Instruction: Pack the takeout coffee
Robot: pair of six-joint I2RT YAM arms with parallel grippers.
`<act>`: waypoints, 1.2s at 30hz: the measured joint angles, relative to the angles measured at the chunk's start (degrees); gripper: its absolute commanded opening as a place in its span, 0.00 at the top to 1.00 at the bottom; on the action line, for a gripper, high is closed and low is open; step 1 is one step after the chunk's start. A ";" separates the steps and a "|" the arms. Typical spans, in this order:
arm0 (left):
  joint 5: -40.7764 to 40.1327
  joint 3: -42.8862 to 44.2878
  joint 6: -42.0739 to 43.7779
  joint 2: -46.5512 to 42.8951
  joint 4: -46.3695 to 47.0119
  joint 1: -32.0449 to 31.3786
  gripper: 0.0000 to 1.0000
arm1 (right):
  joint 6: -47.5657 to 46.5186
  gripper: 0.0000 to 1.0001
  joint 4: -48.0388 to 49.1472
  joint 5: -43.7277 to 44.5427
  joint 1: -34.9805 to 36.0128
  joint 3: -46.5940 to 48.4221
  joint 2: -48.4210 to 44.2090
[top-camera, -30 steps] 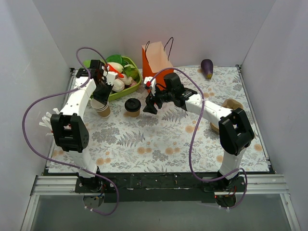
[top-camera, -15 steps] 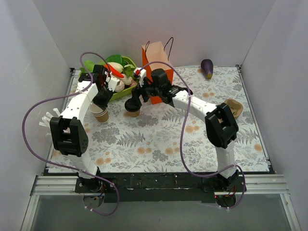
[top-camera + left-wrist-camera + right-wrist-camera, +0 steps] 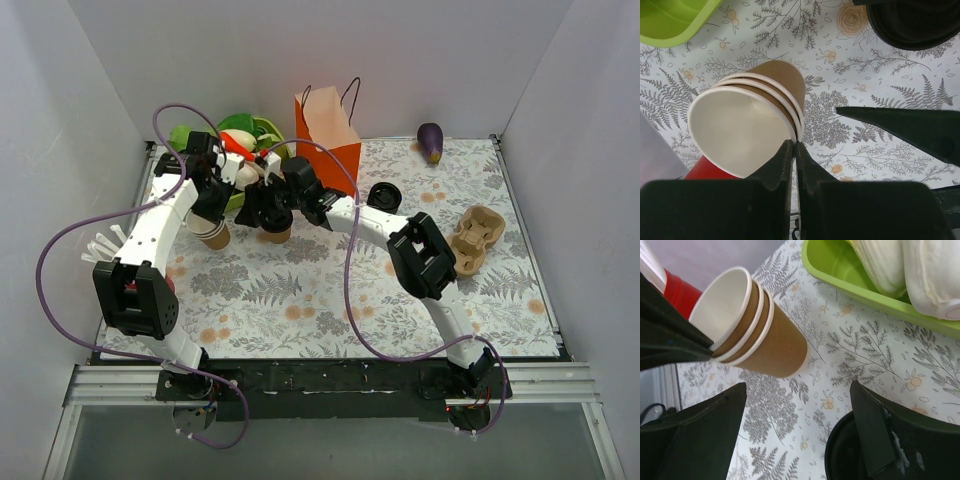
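Observation:
A stack of three brown takeout coffee cups (image 3: 747, 117) (image 3: 757, 327) (image 3: 213, 234) with no lids leans tilted over the patterned table at the left. My left gripper (image 3: 795, 145) (image 3: 211, 208) is shut, pinching the stack's rim. Right of the stack stands one more takeout coffee cup (image 3: 275, 226) with a black lid (image 3: 912, 22) (image 3: 850, 457). My right gripper (image 3: 799, 387) (image 3: 254, 208) hangs open between the stack and the lidded cup, holding nothing, its right finger over the lid's edge. The orange paper bag (image 3: 328, 130) stands upright at the back.
A green tray (image 3: 245, 178) (image 3: 860, 285) of food lies behind the cups. A loose black lid (image 3: 385, 195) and a pulp cup carrier (image 3: 474, 236) lie to the right. An eggplant (image 3: 431, 141) sits at the back right. Something red (image 3: 682, 292) shows beside the stack.
My right arm has swung left from the table's middle to the gap beside the cup stack, its jaws opening wider. The left gripper has kept its pinch on the stack, barely shifting.

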 measured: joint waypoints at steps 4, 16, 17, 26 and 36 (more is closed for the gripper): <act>0.20 -0.02 -0.44 0.00 -0.90 0.15 1.00 | 5.22 0.08 3.04 -0.70 0.09 0.76 1.62; 3.78 0.07 -1.25 0.00 -2.54 0.55 1.00 | 13.16 0.07 9.11 -4.61 0.57 0.76 3.43; 4.11 0.22 -1.27 0.02 -2.67 0.55 1.00 | 13.38 0.07 9.11 -4.59 0.61 0.76 3.48; 5.77 2.60 -1.14 0.11 -3.17 0.59 1.00 | 13.75 0.09 8.72 -4.17 0.83 2.71 4.48; 5.05 3.43 -0.50 0.52 -3.98 0.96 1.00 | 11.78 0.12 4.96 0.90 1.38 6.84 6.67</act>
